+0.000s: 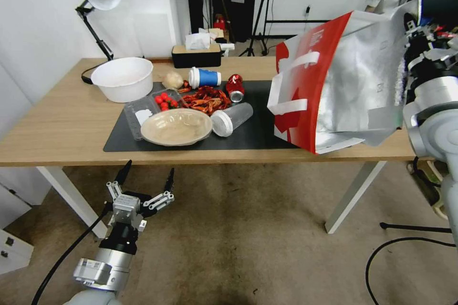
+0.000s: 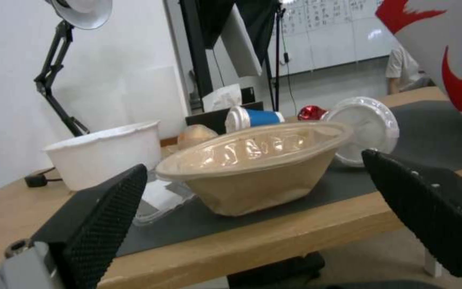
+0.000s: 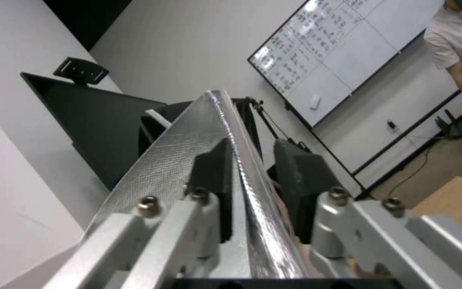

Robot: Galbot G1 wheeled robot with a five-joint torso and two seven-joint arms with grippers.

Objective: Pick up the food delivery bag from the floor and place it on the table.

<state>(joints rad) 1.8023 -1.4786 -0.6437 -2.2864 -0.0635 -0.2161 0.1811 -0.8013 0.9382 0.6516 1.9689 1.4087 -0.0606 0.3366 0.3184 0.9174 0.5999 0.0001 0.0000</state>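
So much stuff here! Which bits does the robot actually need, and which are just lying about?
Needed:
red-and-white foil-lined paper delivery bag
right gripper, fingers opening around its rim
light wood table

Lying about:
white plastic tub
beige lidded bowl
blue paper cup
red can
left gripper, open

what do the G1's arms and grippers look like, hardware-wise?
Left gripper: silver linkage body, two pointed black fingers with dimpled rubber pads, black wrist, silver-grey arm, black cable alongside. Right gripper: the same silver links with brass-coloured screws, black pads, grey rounded arm.
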